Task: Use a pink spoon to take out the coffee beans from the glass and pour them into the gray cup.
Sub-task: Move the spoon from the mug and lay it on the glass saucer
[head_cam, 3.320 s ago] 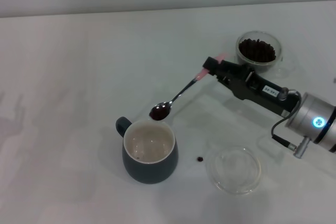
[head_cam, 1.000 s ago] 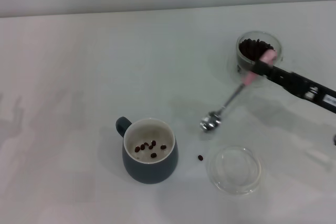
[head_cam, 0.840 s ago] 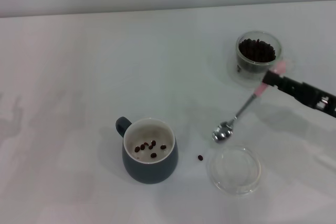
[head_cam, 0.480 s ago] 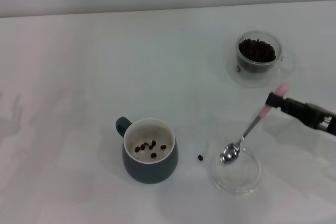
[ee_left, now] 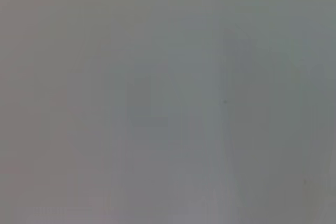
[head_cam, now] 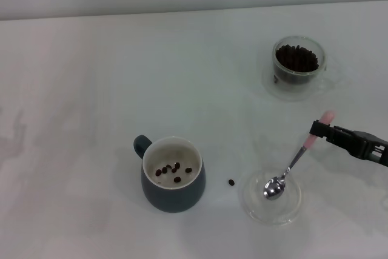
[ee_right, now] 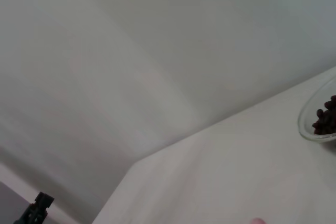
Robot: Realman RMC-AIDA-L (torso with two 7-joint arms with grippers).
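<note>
Right gripper at the table's right edge clamps the pink spoon by its handle, its bowl (seemingly empty) hanging lower left inside the clear dish, right of the gray cup.

No text, label, brand, number or sign is showing legibly anywhere. The gray cup, the glass and the white desk are all appearing plain and unmarked.
</note>
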